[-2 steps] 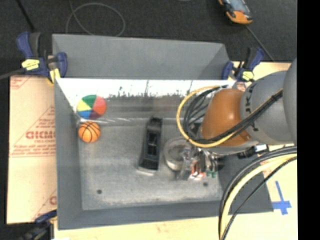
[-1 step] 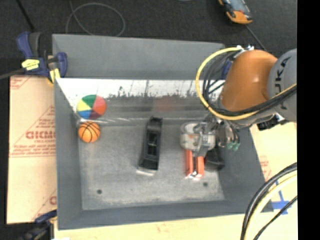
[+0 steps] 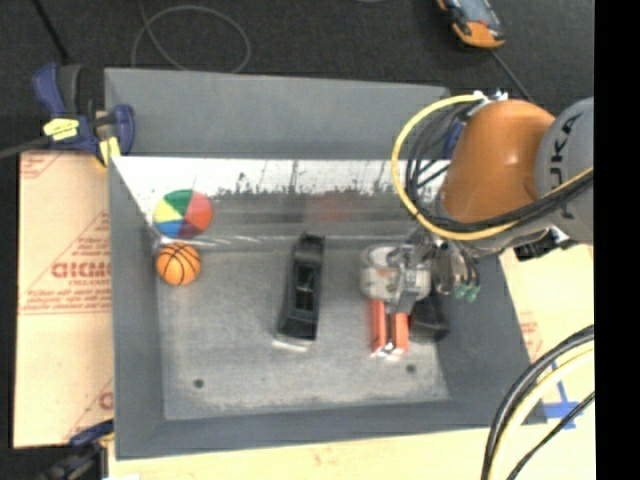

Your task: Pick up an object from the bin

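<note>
Orange-covered arm (image 3: 495, 158) hangs end effector (image 3: 405, 280) over the bin floor.

The arm comes in from the right, its orange cover (image 3: 497, 158) above the bin's (image 3: 300, 403) far right part. The gripper (image 3: 398, 290) is low over the right side of the floor. Its two fingers are red bars (image 3: 389, 330) side by side. A black block (image 3: 430, 320) sits beside them. A black stapler-like thing (image 3: 303, 288) lies mid-bin. A small basketball (image 3: 179, 264) and a many-coloured ball (image 3: 183, 213) rest at the far left.
</note>
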Controlling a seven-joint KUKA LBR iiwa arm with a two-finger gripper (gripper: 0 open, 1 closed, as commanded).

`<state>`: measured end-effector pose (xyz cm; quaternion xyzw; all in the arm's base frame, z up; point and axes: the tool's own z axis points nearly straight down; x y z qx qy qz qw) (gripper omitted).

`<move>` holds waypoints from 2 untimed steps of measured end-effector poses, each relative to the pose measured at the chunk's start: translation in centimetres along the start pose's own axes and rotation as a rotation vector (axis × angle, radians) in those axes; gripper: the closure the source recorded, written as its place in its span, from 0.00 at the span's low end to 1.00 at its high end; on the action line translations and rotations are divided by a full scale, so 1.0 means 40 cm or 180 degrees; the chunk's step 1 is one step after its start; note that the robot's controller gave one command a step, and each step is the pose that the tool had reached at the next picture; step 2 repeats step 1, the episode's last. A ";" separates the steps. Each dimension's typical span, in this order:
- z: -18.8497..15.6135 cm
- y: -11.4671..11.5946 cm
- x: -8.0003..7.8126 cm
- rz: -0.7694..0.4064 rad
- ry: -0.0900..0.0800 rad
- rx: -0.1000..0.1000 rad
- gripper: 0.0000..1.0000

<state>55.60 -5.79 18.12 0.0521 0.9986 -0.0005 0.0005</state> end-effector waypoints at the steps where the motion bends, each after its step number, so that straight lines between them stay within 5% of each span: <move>1: -0.216 0.025 -0.050 -0.0011 -0.0002 -0.0001 1.00; 2: -0.216 0.025 -0.050 -0.0011 -0.0002 -0.0001 1.00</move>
